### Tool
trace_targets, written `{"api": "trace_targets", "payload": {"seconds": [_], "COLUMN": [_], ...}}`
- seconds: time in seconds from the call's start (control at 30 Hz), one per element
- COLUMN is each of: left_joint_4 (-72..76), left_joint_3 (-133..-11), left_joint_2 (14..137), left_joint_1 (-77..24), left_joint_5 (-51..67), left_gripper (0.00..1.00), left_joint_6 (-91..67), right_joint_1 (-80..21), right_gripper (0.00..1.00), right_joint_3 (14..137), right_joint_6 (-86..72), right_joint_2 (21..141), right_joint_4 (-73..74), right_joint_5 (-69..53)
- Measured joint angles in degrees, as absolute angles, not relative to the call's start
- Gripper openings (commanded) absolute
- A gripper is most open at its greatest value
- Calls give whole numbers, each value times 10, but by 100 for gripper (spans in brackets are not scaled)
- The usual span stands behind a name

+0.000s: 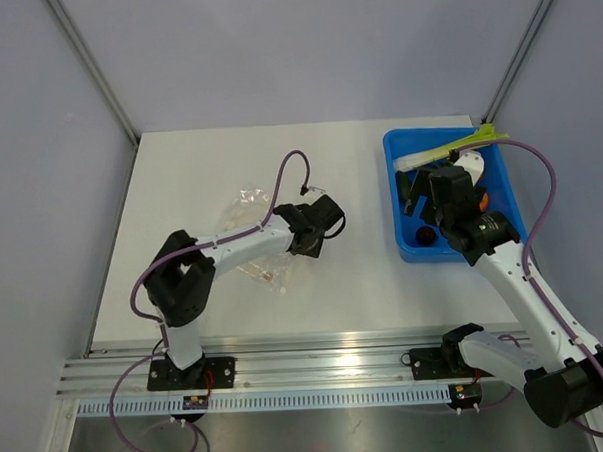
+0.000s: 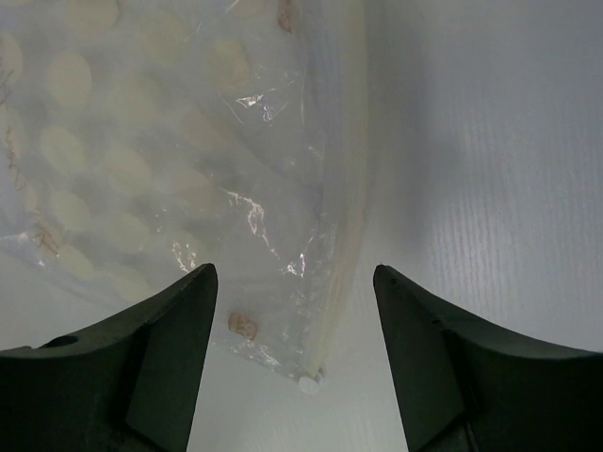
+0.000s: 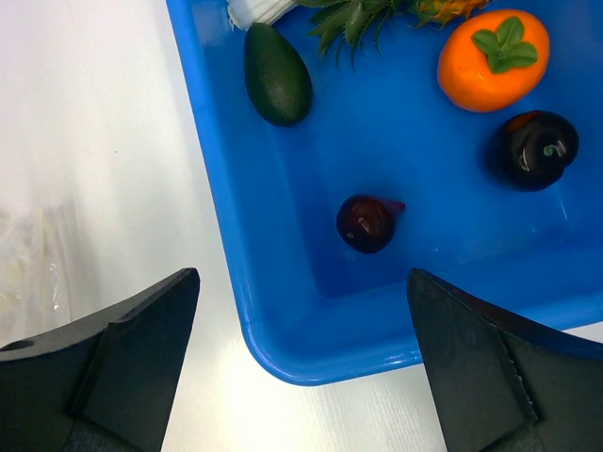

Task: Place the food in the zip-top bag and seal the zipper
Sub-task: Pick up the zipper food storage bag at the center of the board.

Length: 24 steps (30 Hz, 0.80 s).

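Observation:
The clear zip-top bag (image 1: 250,238) lies flat on the table, empty; in the left wrist view (image 2: 170,141) its zipper strip (image 2: 347,198) runs along its right edge. My left gripper (image 2: 295,315) is open just above that edge's corner, holding nothing; it also shows in the top view (image 1: 307,246). The food lies in the blue bin (image 1: 411,249): a dark round piece (image 3: 367,222), a second dark one (image 3: 537,148), an orange piece (image 3: 492,58), a dark green piece (image 3: 276,73) and pineapple leaves (image 3: 358,14). My right gripper (image 3: 301,320) is open and empty above the bin's near left corner.
The blue bin (image 3: 283,358) stands at the right of the white table (image 1: 364,273). Grey walls close off the back and sides. A metal rail (image 1: 318,370) runs along the near edge. The bag's edge shows at the left of the right wrist view (image 3: 28,273).

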State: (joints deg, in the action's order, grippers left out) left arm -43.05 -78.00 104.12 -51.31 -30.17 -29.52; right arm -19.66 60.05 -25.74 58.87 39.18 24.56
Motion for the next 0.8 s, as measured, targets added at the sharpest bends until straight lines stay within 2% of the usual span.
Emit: {"api": "trace_targets", "payload": {"seconds": [0.23,0.37,0.67,0.77,0.8], "left_joint_4": [-432,-434,-435,-435,-436], "left_joint_3": [-780,-792,-808,-811,-813], "left_joint_2": [1093,1108,1136,1145,1148], "left_joint_1": [-513,-513,-513,-513,-513], "left_joint_5": [-320,-332,-359,-366,-368], "left_gripper": [64,55,53,39,26], "left_joint_6": [-303,-303,-294,-288,-286], "right_joint_1": [-197,-197,-197,-197,-197], "right_gripper": [100,100,99,100,99], "right_joint_3": [591,590,588,588,587], "right_joint_6": [-258,-258,-262,-264,-266], "right_joint_2": [585,584,583,583,583], "right_joint_4": [392,391,388,388,388], "right_joint_5": [242,242,231,228,228]}}
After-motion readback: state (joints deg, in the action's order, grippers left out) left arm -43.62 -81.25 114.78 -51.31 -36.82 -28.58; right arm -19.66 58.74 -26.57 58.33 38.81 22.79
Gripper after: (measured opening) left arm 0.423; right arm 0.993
